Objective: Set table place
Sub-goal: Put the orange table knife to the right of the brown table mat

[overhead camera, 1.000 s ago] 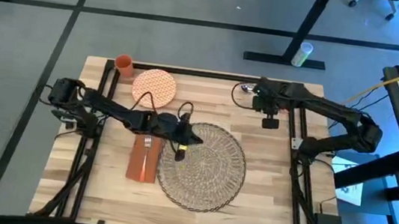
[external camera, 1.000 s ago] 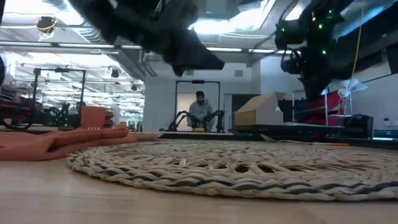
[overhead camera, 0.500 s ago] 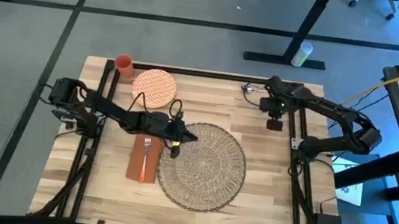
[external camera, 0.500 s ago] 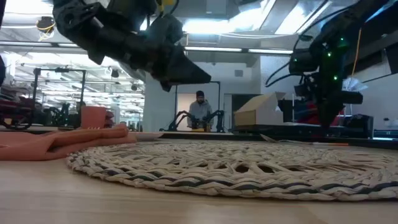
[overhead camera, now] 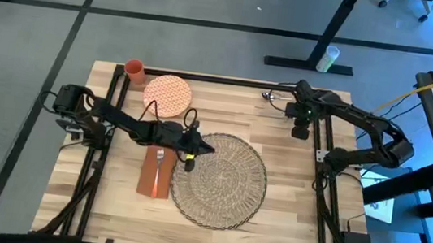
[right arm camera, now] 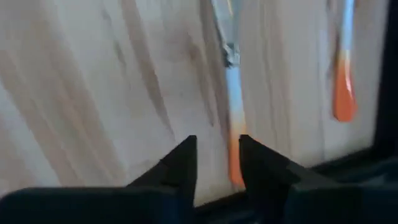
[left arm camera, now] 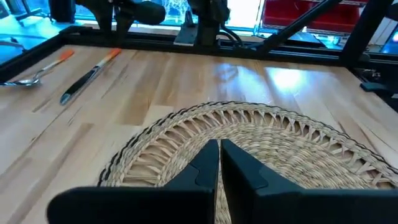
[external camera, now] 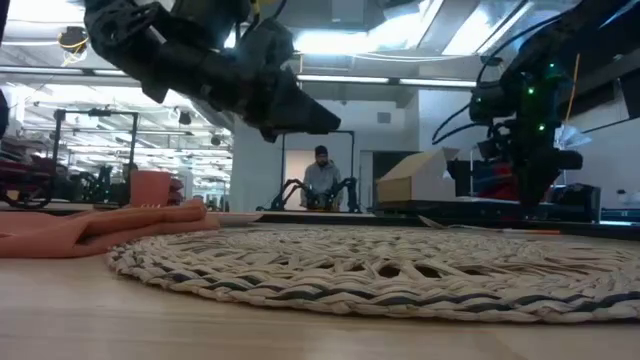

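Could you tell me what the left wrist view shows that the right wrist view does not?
Only the left wrist view shows the mat, with the left gripper nearly shut above its rim, and the spoon far off. Only the right wrist view shows the knife's orange handle close up, between the open fingers of the right gripper. Both show the table and two orange-handled pieces of cutlery.

Grey floor (overhead camera: pixel 31 27), bright ceiling lights (external camera: pixel 330 42), cardboard box (external camera: pixel 410 178)

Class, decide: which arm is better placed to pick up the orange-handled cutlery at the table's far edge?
Right. The right gripper hovers open directly over an orange-handled utensil; the left gripper sits shut over the woven mat.
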